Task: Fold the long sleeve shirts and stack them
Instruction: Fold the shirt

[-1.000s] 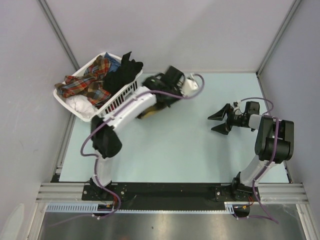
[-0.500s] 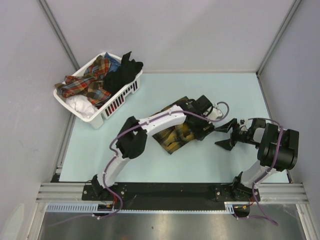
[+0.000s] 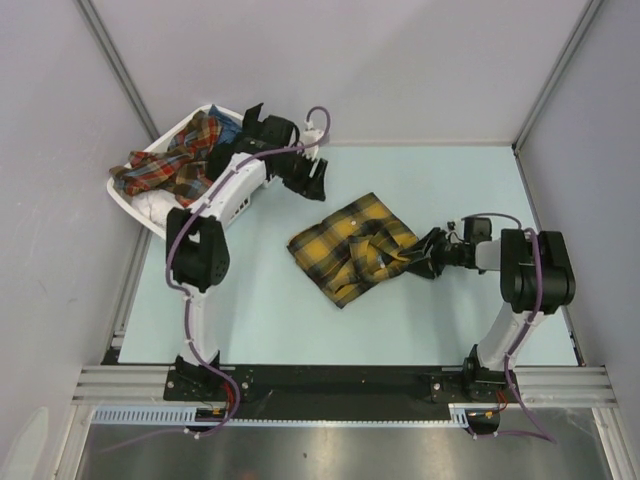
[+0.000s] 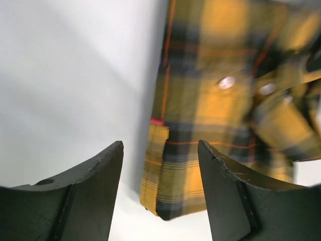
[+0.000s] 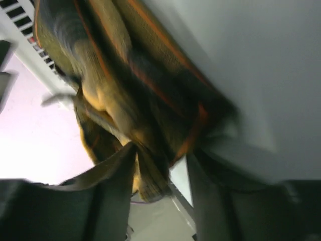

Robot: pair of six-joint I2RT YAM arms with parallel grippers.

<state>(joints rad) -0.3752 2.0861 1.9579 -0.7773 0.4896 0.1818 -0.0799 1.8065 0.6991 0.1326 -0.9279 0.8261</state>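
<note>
The yellow and black plaid shirt [image 3: 350, 248] is lying crumpled on the table [image 3: 300, 320], bunched and twisted rather than spread. One end of it is reaching in between the fingers of the right gripper [image 3: 428, 252]. The rest is trailing away from that gripper towards the middle of the table.

It is looking like light, soft cloth that will sag, drag and fold over itself, not slide as one piece. A single pinch is likely to lift only a corner. Taking it at a collar end, a shoulder seam or the hem should give more control than grabbing the bunched middle. Two buttons are showing in the left wrist view, so the front placket is facing up there.

The right gripper's jaws are standing on either side of a gathered fold. Whether they are actually pinching it cannot be told, since the wrist view is showing a sliver of light beside the cloth. The left gripper [image 3: 312, 178] is hanging with its jaws apart and nothing between them, and the shirt is lying ahead of it and below. The white basket [image 3: 122, 197] is sitting just behind and beside this gripper.

Counting: one shirt on the table, one basket, two grippers. In the basket are one red plaid garment [image 3: 175, 160], one black garment [image 3: 235, 150] and some white cloth [image 3: 160, 210].
</note>
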